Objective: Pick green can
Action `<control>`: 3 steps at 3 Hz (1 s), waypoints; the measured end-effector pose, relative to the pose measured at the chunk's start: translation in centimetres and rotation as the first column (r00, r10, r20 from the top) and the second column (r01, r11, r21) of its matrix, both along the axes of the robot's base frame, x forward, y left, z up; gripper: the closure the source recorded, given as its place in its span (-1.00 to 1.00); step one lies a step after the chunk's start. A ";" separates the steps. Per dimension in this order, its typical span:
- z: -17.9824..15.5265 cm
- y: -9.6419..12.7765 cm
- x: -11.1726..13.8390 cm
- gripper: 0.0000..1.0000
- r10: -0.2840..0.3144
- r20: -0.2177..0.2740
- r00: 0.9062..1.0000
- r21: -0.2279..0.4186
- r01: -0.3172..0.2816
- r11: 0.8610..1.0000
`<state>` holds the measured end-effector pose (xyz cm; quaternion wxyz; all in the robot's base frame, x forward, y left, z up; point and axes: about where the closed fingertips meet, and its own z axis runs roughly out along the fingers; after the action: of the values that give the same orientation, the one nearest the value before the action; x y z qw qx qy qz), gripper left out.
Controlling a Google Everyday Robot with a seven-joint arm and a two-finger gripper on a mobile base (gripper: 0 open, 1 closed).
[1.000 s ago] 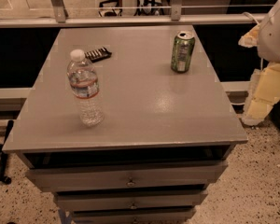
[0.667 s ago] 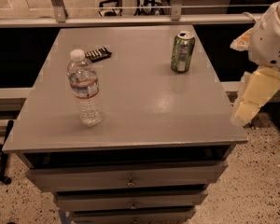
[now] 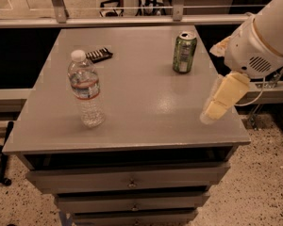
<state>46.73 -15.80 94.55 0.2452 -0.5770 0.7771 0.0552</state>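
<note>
The green can (image 3: 184,52) stands upright on the far right part of the grey table top (image 3: 146,112); its silver top with a pull tab shows. My gripper (image 3: 221,100) hangs from the white arm (image 3: 264,36) at the right, over the table's front right corner. It is in front of and to the right of the can, about a can's height away, and holds nothing that I can see.
A clear water bottle (image 3: 87,91) with a white cap stands at the front left of the table. A dark flat packet (image 3: 98,54) lies at the far left. Drawers (image 3: 129,182) are below the top. A metal railing (image 3: 118,20) runs behind the table.
My arm and gripper have moved left, from beside the table to over its front right corner, closer to the can. The can and bottle have not moved.
</note>
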 end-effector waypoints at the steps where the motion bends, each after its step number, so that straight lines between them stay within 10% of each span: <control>1: -1.1 -0.6 1.8 -1.00 -0.083 0.026 0.996 0.046 0.081 0.996; 3: -3.4 -2.3 7.6 -1.00 -0.277 0.078 0.958 0.226 0.254 0.940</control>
<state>54.29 -18.12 91.19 0.3528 -0.4391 0.8230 0.0734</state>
